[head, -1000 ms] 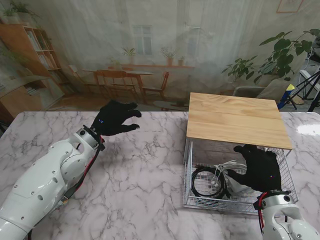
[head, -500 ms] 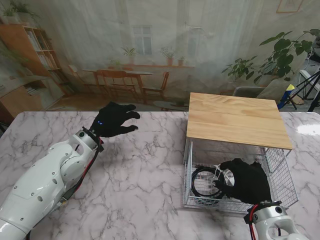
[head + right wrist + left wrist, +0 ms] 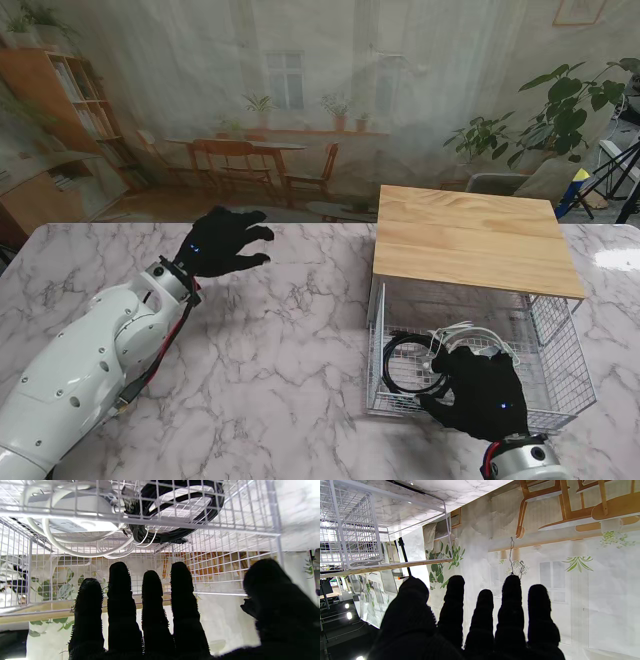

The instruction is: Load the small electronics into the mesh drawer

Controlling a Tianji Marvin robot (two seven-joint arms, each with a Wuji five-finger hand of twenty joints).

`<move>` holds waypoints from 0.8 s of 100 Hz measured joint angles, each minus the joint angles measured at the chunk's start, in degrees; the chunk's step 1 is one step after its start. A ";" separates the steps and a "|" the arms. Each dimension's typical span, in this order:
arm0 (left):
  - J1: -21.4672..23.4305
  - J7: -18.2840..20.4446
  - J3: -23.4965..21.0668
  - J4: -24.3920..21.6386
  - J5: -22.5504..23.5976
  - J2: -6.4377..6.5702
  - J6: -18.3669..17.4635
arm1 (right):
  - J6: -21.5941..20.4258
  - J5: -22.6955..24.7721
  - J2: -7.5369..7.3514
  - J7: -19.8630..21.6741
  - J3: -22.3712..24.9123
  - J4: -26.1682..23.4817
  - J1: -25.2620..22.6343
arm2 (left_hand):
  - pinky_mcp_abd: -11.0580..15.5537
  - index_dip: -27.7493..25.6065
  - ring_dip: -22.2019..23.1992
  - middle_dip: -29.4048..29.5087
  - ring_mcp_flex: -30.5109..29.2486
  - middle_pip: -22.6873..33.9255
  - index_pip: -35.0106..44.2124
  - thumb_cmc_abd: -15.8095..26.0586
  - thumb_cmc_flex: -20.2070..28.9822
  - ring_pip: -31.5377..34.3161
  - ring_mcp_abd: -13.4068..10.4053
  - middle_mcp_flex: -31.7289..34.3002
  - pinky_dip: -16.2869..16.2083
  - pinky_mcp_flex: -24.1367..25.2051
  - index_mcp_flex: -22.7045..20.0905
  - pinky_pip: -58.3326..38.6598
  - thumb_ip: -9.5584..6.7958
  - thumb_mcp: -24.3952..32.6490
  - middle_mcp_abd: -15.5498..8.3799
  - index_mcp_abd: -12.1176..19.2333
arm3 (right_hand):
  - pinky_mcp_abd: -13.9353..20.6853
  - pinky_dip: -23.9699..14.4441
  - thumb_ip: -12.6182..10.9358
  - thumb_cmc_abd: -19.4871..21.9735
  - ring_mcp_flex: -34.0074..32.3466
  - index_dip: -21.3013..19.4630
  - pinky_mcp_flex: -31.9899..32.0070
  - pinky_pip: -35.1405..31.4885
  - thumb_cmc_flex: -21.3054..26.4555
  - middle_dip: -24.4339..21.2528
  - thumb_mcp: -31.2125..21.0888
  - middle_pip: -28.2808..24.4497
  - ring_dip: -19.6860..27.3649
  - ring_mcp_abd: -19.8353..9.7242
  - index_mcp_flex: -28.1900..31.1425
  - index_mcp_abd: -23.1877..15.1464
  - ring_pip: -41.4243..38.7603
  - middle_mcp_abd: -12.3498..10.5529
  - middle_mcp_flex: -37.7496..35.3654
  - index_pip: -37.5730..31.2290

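A white wire mesh drawer [image 3: 556, 340] sits pulled out from under a light wooden top [image 3: 470, 238] on a white marble tabletop [image 3: 290, 350]. Inside the drawer lie a coiled black cable [image 3: 405, 362] at its left end and, beside it, a white cable [image 3: 478, 335] looped over a flat white device [image 3: 72, 515] whose kind cannot be made out. The right hand [image 3: 482, 392], in a black glove, hovers over the drawer's near front rim with fingers [image 3: 120, 597] spread, holding nothing. The left hand [image 3: 222, 242], also gloved in black, is raised over the tabletop well to the left of the drawer, fingers [image 3: 510, 610] extended and loosely apart, empty.
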State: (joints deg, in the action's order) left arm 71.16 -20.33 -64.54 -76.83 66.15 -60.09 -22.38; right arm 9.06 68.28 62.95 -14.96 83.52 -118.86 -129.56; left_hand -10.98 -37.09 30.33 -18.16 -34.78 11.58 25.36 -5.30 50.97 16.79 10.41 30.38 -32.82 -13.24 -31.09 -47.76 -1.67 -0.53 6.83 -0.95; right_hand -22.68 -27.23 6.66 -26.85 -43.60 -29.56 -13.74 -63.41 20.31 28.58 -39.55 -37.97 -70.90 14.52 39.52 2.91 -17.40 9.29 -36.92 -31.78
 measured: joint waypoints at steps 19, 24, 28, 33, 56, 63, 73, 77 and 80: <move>0.38 -0.25 -0.37 0.04 0.34 0.20 0.00 | 1.11 0.73 -0.20 0.32 -0.99 -0.37 -1.32 | 0.00 0.00 0.01 0.00 0.08 -0.15 -0.01 0.01 0.00 0.00 -0.02 -0.51 0.00 0.06 0.00 0.00 0.00 0.00 0.02 0.00 | 0.00 0.07 0.00 -3.04 1.55 -0.26 0.46 1.21 0.02 0.00 -0.13 0.13 0.08 0.00 0.00 -1.42 0.00 0.00 2.09 0.00; 0.45 -0.25 -0.44 0.06 0.35 0.22 0.00 | 2.06 0.74 -0.27 1.27 -1.30 -0.36 -1.21 | 0.00 0.00 0.01 0.00 0.08 -0.15 -0.01 0.01 0.00 0.00 -0.02 -0.51 0.00 0.07 0.00 0.00 0.00 0.00 0.02 0.00 | 0.00 0.07 0.00 -3.73 1.65 -0.64 0.66 1.43 0.04 0.00 -0.17 0.13 0.09 0.00 0.00 -1.42 0.00 0.00 2.19 0.01; 0.51 -0.26 -0.47 0.06 0.37 0.24 0.02 | 2.71 0.74 -0.32 2.35 -1.48 -0.34 -1.06 | 0.00 0.00 0.01 0.00 0.08 -0.15 -0.01 0.01 0.00 0.00 -0.02 -0.51 0.00 0.07 0.00 0.00 0.00 0.00 0.02 0.00 | 0.00 0.07 0.00 -3.58 1.65 -0.74 0.76 1.45 0.07 0.00 -0.17 0.13 0.09 0.00 0.00 -1.42 0.00 0.01 2.77 0.02; 0.59 -0.26 -0.48 0.06 0.39 0.27 0.09 | 3.24 0.82 -0.38 3.40 -1.72 -0.18 -0.76 | 0.00 0.00 0.01 0.00 0.09 -0.15 -0.01 0.01 0.00 0.01 -0.02 -0.51 0.00 0.08 0.00 0.00 0.00 0.00 0.02 0.00 | 0.00 0.07 0.00 -3.58 1.65 -0.74 0.76 1.45 0.08 0.02 -0.17 0.13 0.09 0.00 0.00 -1.42 0.00 0.01 2.77 0.02; 0.73 -0.15 -0.47 0.07 0.42 0.32 0.22 | 5.83 1.09 -0.66 5.36 -3.31 1.70 1.62 | 0.00 0.00 0.01 0.00 0.17 -0.14 -0.01 0.01 0.00 0.01 -0.02 -0.52 0.00 0.09 0.00 0.00 0.00 0.00 0.02 0.00 | 0.58 0.07 0.00 -5.66 0.12 -0.76 -0.59 1.19 3.05 2.58 -3.78 -1.31 0.10 -0.04 -0.04 -1.44 0.00 -0.05 1.95 0.62; 0.71 -0.15 -0.37 0.15 0.42 0.34 0.22 | 6.42 0.67 -0.72 6.37 -3.84 2.43 2.67 | 0.00 0.00 0.01 0.00 0.17 -0.14 -0.01 0.01 0.00 0.01 -0.02 -0.51 0.00 0.09 0.00 0.00 0.00 0.00 0.02 0.00 | 0.90 -0.09 0.00 -5.84 -1.04 -0.76 -1.78 -0.46 4.30 3.26 -5.23 -1.91 0.10 -0.08 -0.06 -1.44 0.00 -0.08 1.16 0.93; 0.63 -0.15 -0.22 0.24 0.42 0.35 0.22 | 7.03 -0.13 -0.79 7.49 -4.46 3.42 3.96 | 0.00 0.00 0.01 0.00 0.18 -0.14 -0.01 0.01 0.00 0.01 -0.02 -0.51 0.00 0.11 0.00 0.00 0.00 0.00 0.02 -0.01 | 2.35 -2.04 0.00 -5.79 -3.40 -0.77 -4.45 -4.56 6.56 4.12 -7.10 -2.73 -0.74 -0.38 -0.02 -1.44 -0.62 -0.12 -0.31 0.93; 0.60 -0.15 -0.14 0.27 0.42 0.35 0.22 | 7.27 -0.42 -0.81 7.82 -4.67 3.76 4.40 | 0.00 0.00 0.01 0.00 0.18 -0.14 -0.01 0.01 0.00 0.01 -0.02 -0.51 0.00 0.11 0.00 0.00 0.00 0.00 0.02 -0.01 | 2.94 -2.65 0.00 -5.79 -3.21 -0.82 -5.77 -6.24 8.17 4.41 -7.77 -2.97 -3.00 -1.29 1.27 -1.44 -5.29 -0.24 -1.31 -0.34; 0.56 -0.15 -0.09 0.32 0.41 0.35 0.22 | 7.46 -0.67 -0.83 7.96 -4.83 4.00 4.71 | 0.00 0.00 0.01 0.00 0.18 -0.14 -0.01 0.01 0.00 0.01 -0.02 -0.51 0.00 0.11 0.00 0.00 0.00 0.00 0.02 -0.01 | 3.54 -2.83 0.69 -5.78 -3.22 0.36 -6.50 -7.56 10.12 4.87 -7.83 -2.98 -5.48 -1.88 1.34 -2.01 -9.27 -0.91 -1.88 -2.88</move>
State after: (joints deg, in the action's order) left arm 71.73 -20.48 -64.63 -76.51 66.56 -59.74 -22.16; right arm 16.52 67.61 62.12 -7.00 78.69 -114.86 -124.84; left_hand -10.98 -37.09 30.34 -18.16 -34.61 11.44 25.35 -5.29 50.97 16.81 10.39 29.87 -32.82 -13.13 -31.09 -47.77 -1.67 -0.53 6.85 -0.95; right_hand -19.14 -30.05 7.35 -32.63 -46.82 -29.20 -20.25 -70.97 30.44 33.45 -47.38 -40.95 -76.38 12.64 40.86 0.90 -26.67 8.39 -38.80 -34.66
